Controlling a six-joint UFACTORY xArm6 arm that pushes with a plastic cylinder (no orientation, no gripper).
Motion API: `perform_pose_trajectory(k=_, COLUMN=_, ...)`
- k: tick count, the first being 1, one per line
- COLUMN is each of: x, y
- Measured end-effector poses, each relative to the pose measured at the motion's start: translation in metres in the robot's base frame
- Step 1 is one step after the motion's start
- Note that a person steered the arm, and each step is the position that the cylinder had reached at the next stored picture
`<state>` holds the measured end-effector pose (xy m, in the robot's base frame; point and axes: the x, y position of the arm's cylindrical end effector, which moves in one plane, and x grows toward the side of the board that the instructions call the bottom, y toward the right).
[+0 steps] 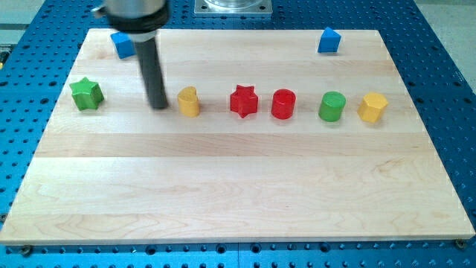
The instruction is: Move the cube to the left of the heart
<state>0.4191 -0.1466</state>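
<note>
My tip (158, 106) is the bottom end of a straight dark rod. The tool has no jaws, so it is not wide or narrow, and it holds nothing. The tip rests on the worktop (223, 186).

The yellow heart (189, 101) is my landmark. My tip is just beside the heart, on the heart's left in the view. I cannot tell if they touch, but a thin gap seems to show.

The blue cube (123, 45) is up and to the left of the heart, near the top edge of the worktop. The wide top part of the rod hides some of it. The cube is well apart from my tip, up toward the view's top.

A green star (86, 94) sits farther left of the heart. To the right of the heart, in a row, come a red star (243, 101), a red cylinder (283, 104), a green cylinder (332, 106) and a yellow block (372, 107) with flat sides. Another blue block (329, 41) with a pointed top sits far up and to the right of the heart.

The worktop is a pale wooden board. Around it is a blue table (446, 74) full of small holes. A grey metal base (233, 7) shows at the view's top.
</note>
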Motion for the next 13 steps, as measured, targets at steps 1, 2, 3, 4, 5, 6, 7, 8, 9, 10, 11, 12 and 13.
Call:
perform_pose_trajectory(k=1, x=0.036, y=0.024)
perform_pose_trajectory(k=2, x=0.024, y=0.061)
perform_pose_trajectory(k=3, x=0.003, y=0.074)
perform_pose_trajectory(k=4, x=0.003, y=0.037)
perform_pose_trajectory(k=5, x=-0.039, y=-0.031)
perform_pose_trajectory(k=6, x=-0.122, y=0.016)
perform_pose_trajectory(k=7, x=-0.207, y=0.024)
perform_pose_trajectory(k=8, x=-0.227, y=-0.022)
perform_pose_trajectory(k=9, x=-0.187, y=-0.048)
perform_pose_trajectory(k=10, x=-0.173, y=-0.038)
perform_pose_trajectory(k=11, x=-0.223, y=-0.063)
perform_pose_trajectory(k=12, x=-0.151, y=-0.077)
perform_pose_trajectory(k=13, x=-0.098, y=0.005)
